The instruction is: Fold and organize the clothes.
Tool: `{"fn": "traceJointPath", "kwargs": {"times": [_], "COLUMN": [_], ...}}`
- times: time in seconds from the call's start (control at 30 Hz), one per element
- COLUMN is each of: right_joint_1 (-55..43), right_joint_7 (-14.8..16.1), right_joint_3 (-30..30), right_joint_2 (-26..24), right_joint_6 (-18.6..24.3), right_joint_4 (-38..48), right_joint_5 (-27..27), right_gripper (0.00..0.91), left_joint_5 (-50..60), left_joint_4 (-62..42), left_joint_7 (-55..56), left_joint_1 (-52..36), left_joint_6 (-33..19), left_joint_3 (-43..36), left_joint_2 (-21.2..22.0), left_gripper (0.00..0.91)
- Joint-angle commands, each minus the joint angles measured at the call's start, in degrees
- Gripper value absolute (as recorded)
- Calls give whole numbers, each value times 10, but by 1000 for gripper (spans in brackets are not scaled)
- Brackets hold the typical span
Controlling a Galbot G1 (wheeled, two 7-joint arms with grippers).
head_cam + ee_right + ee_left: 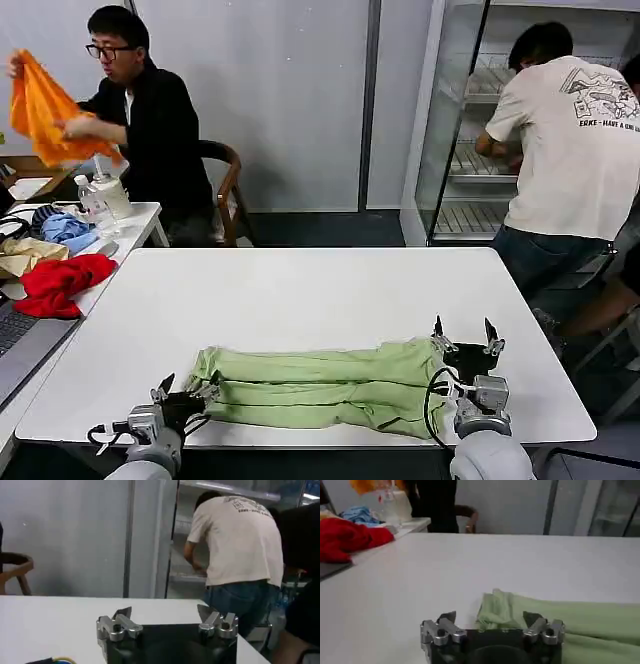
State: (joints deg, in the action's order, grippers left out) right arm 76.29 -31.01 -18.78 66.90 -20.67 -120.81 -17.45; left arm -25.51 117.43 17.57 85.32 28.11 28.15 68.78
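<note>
A light yellow-green shirt [320, 385] lies folded into a long strip along the front of the white table [300, 290]. My left gripper [187, 391] is open at the strip's left end. In the left wrist view the shirt's bunched end [496, 609] lies just ahead of the left gripper [490, 618], between its spread fingers and not held. My right gripper [464, 337] stands open at the strip's right end, its fingertips pointing up and away. The right gripper [164, 613] has bare table beyond it and nothing between the fingers.
A side table [140, 215] at the left carries a red cloth [60, 282], a blue cloth [65, 228], plastic bottles [95, 200] and a laptop [15, 335]. A wooden chair [228, 190] stands behind. A glass-door cabinet [470, 120] is at the back right.
</note>
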Motion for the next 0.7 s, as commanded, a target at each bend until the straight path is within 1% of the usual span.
{"fn": "traceJointPath", "kwargs": {"times": [0.03,0.33,0.37,0.4,0.43,0.47,0.5,0.7], "right_joint_1": [-1,-1,-1,-1,0,0,0,-1], "right_joint_7": [2,3,3,3,2,3,3,2], "right_joint_3": [-2,-2,-3,-3,-3,-3,-3,-2], "right_joint_2": [0,0,0,0,0,0,-1,0], "right_joint_6": [5,6,6,6,6,6,7,8], "right_joint_4": [1,3,4,4,4,4,4,9], "right_joint_5": [0,0,0,0,0,0,0,-1], "right_gripper": [907,907,907,907,907,907,907,907], "left_joint_5": [20,11,9,4,2,-1,-2,0], "left_joint_4": [-21,-46,-49,-55,-57,-60,-62,-60], "left_joint_7": [-44,-52,-52,-52,-52,-50,-50,-45], "left_joint_1": [1,-10,-11,-13,-13,-14,-15,-12], "left_joint_6": [-21,-20,-21,-21,-21,-21,-23,-31], "left_joint_3": [-7,-14,-14,-15,-15,-16,-16,-18], "left_joint_2": [-3,-3,-3,-2,-2,-2,-1,0], "left_gripper": [907,907,897,746,292,40,20,20]}}
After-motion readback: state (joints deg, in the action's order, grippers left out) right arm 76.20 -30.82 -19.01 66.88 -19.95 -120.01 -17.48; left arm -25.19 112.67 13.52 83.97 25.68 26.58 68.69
